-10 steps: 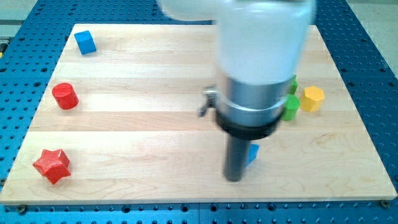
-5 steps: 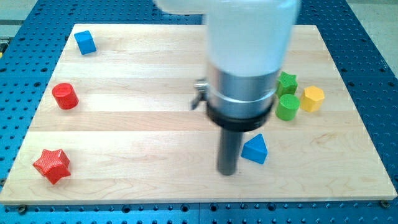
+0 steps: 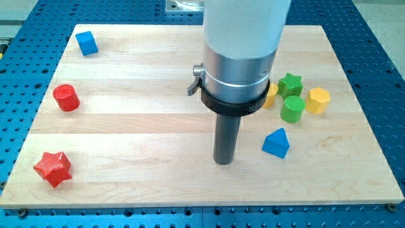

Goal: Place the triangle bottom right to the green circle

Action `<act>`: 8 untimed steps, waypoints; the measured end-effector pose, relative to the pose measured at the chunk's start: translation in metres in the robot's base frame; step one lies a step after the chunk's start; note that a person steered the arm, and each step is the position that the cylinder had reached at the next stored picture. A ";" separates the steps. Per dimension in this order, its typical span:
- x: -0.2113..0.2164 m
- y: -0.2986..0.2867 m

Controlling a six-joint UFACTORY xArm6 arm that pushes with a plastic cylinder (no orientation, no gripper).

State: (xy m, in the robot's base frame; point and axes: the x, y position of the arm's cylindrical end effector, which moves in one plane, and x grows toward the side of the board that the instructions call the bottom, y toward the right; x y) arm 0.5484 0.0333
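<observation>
You see my tip [image 3: 223, 161] resting on the wooden board [image 3: 126, 126], holding nothing, apart from the blue triangle [image 3: 276, 142] on its right. That triangle sits below and slightly left of the green circle [image 3: 292, 109], near it but not touching.

Tabletop [image 3: 145, 126], passage and obstructions:
- My tip [image 3: 223, 161] stands apart from the blue triangle [image 3: 276, 142], with bare wood between them.
- View's right: green circle [image 3: 292, 108], green star [image 3: 291, 83], yellow hexagon [image 3: 318, 100] and a part-hidden yellow block [image 3: 271, 96] crowd together.
- View's left edge: blue cube [image 3: 87, 43], red cylinder [image 3: 66, 97], red star [image 3: 52, 168], well apart.
- The centre is open wood.
</observation>
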 end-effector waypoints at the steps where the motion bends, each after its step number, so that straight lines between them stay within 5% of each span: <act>1: -0.008 0.036; 3: -0.008 0.120; 5: -0.001 0.124; 7: 0.058 0.158; 8: 0.026 0.173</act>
State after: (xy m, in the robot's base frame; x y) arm 0.5746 0.2063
